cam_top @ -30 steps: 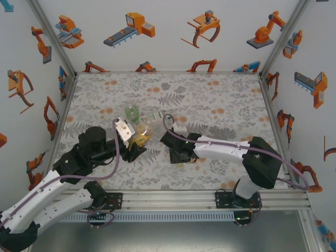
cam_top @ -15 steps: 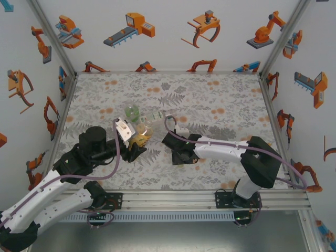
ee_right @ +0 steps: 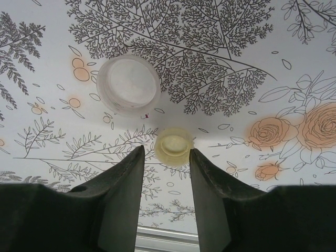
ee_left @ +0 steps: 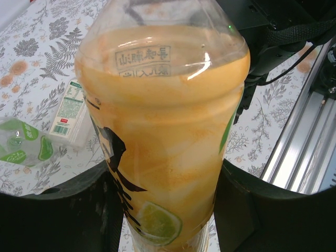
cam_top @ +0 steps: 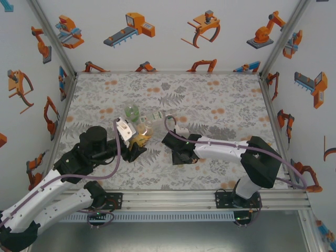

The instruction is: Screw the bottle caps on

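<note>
The left gripper (ee_left: 168, 212) clamps the amber bottle (ee_left: 163, 131), with the green bottle (ee_left: 23, 148) and clear bottle (ee_left: 71, 113) just beyond on its far side, while the right wrist view shows the right gripper (ee_right: 166, 153) slightly open astride a small cap (ee_right: 175, 146), with a larger cap (ee_right: 128, 84) nearby.

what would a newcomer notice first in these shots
The amber bottle, clamped in the left gripper, looms large in the left wrist view. Under the right gripper, a small yellowish cap lies on the floral table between the parted fingers, with a wider white cap just beyond it.
</note>
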